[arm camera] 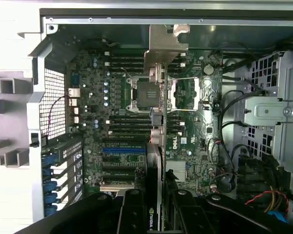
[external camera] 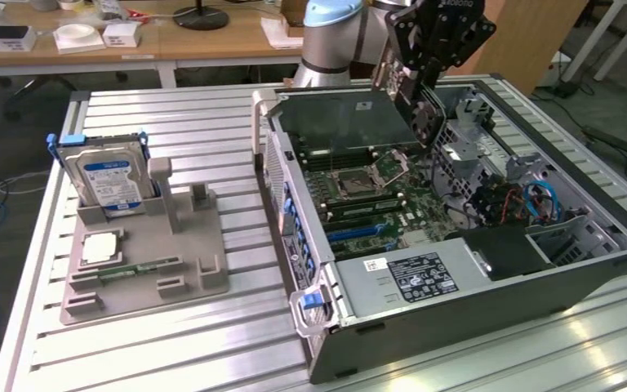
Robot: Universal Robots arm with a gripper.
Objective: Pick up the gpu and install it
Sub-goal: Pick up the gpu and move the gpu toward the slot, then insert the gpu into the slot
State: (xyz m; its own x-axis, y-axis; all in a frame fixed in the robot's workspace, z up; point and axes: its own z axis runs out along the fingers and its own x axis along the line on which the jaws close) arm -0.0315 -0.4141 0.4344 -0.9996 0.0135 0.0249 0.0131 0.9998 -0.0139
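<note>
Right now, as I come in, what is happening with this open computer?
The robot's pincer grips the gpu, a flat dark card, and holds it on edge inside the open computer case, above the motherboard. The card does not look seated in a slot yet. On the exterior view's left, a hard drive stands in a grey holder.

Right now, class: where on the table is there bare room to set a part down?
Bare table in front of the holder, and a strip between holder and case. Crowded: inside the case; the gripper holds the gpu above it.
</note>
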